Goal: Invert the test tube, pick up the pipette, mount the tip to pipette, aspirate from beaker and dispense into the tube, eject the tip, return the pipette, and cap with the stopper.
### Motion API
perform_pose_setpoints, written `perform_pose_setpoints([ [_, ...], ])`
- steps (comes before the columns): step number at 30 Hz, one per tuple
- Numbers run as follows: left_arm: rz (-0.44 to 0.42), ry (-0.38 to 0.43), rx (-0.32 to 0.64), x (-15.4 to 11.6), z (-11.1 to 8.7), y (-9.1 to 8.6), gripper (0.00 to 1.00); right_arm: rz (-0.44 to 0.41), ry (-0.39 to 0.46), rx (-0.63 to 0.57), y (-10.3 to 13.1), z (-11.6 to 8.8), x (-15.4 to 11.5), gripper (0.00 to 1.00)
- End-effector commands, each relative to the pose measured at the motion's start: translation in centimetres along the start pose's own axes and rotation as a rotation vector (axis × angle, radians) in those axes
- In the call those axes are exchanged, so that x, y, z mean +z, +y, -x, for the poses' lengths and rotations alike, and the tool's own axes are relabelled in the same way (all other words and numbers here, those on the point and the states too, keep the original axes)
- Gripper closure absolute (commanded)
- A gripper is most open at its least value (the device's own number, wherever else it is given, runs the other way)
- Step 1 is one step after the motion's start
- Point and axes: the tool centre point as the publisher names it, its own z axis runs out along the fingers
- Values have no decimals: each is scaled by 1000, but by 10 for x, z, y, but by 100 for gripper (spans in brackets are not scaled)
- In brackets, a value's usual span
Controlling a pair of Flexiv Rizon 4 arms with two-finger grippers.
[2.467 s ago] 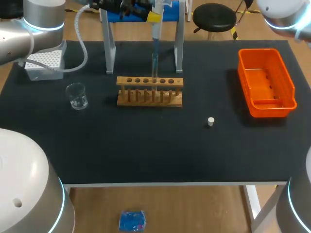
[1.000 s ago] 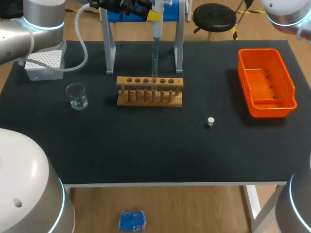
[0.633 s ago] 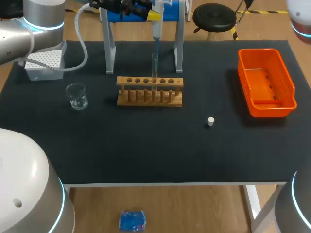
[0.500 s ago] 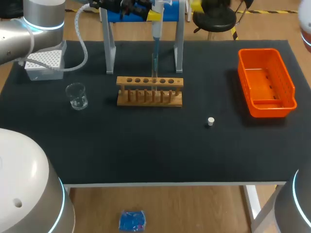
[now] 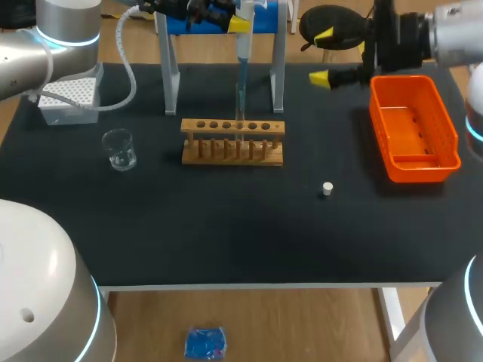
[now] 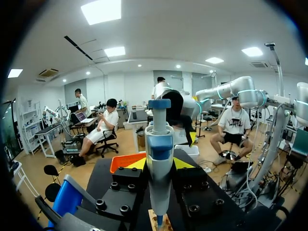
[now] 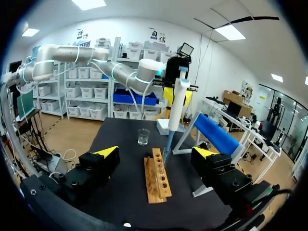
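Pipette (image 5: 243, 53), beaker (image 5: 119, 148), stopper (image 5: 327, 188): one each

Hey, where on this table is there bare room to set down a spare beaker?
The wide strip of mat in front of the rack and beaker is bare. So is the patch between stopper and rack. Crowded at the back: pipette, stand and right gripper beside the bin.

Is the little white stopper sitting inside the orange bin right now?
No, the stopper lies on the black table, apart from the orange bin and off to its left in the head view.
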Motion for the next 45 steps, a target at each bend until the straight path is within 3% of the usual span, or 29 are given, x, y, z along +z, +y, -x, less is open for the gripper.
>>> perform_pose_setpoints([
  [1,1,4,-1,-1,1,-1,100,75,21,-36,-23,9,23,0],
  [10,1,4,-1,-1,1,-1,100,107,44,-25,-43,20,45,0],
  [19,1,4,-1,-1,1,-1,100,111,66,-13,-54,14,54,0],
  [45,1,4,-1,-1,1,-1,100,100,61,-12,-55,13,55,0],
])
